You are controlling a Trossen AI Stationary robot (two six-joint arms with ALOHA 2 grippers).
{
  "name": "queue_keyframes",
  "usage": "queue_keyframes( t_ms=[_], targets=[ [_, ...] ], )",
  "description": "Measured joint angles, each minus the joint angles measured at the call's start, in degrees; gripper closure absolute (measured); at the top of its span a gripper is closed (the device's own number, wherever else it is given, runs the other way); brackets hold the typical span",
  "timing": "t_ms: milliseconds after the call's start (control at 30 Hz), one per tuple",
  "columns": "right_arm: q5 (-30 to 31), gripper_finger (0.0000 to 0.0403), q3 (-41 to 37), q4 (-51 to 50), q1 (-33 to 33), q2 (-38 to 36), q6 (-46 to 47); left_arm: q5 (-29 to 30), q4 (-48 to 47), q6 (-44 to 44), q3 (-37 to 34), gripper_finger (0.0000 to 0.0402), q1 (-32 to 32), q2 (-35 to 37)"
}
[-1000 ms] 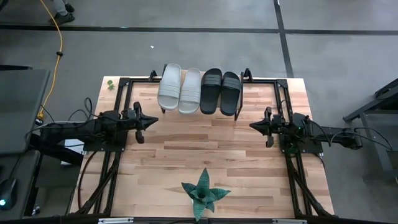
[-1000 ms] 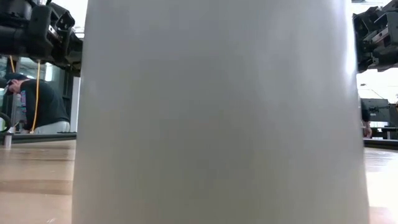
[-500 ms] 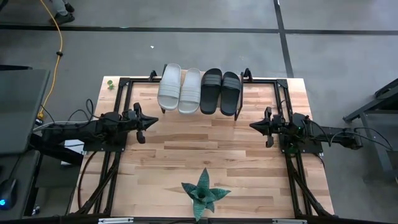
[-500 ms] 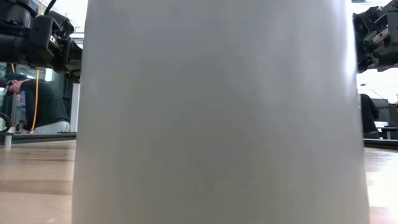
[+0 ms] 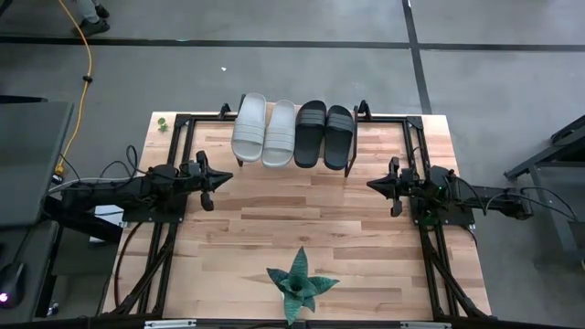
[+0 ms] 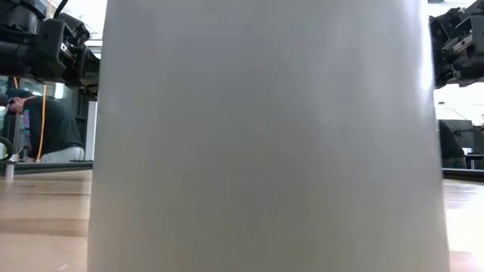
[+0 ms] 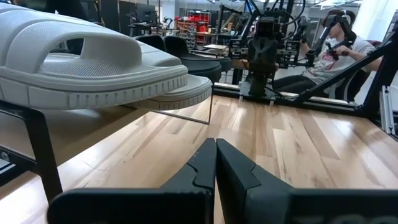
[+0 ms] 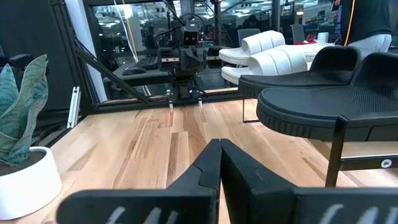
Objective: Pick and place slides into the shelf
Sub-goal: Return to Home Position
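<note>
Now all four ribbed-strap slide sandals, two pale grey-beige (image 5: 264, 132) and two black (image 5: 325, 135), lie side by side on the low, dark-legged wooden shelf (image 8: 334, 155) at the far edge of the table (image 5: 302, 228). Your left pincer (image 5: 222, 176) and right pincer (image 5: 373, 185) hover clenched and empty. Judged light, foamy, flexible: take the strap or a sole edge.

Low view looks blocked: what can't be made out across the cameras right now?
- Low view: a pale surface, probably the plant pot, hides the shelf and all slides.
- High view: the slides cover the shelf top, so its plank is unseen.
- Left wrist view: the pale slides hide most of the black slides.
</note>
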State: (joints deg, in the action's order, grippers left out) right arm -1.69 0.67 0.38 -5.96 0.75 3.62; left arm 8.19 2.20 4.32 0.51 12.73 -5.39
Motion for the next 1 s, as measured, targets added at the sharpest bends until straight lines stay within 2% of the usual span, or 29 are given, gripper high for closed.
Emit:
queue_keyframes(
  t_ms=[267,567,1000],
  targets=[
    [0.0,0.0403,0.0,0.0,0.0,0.0,0.48,-1.97,-0.18,0.55,0.04,0.0401,0.0,0.0],
    [-0.02,0.0403,0.0,0.0,-0.02,0.0,6.69,-1.97,-0.26,0.48,0.04,0.0401,0.0,0.0],
    [-0.02,0.0403,0.0,0.02,0.0,0.0,3.06,-1.97,-0.26,0.46,0.04,0.0401,0.0,0.0]
  ],
)
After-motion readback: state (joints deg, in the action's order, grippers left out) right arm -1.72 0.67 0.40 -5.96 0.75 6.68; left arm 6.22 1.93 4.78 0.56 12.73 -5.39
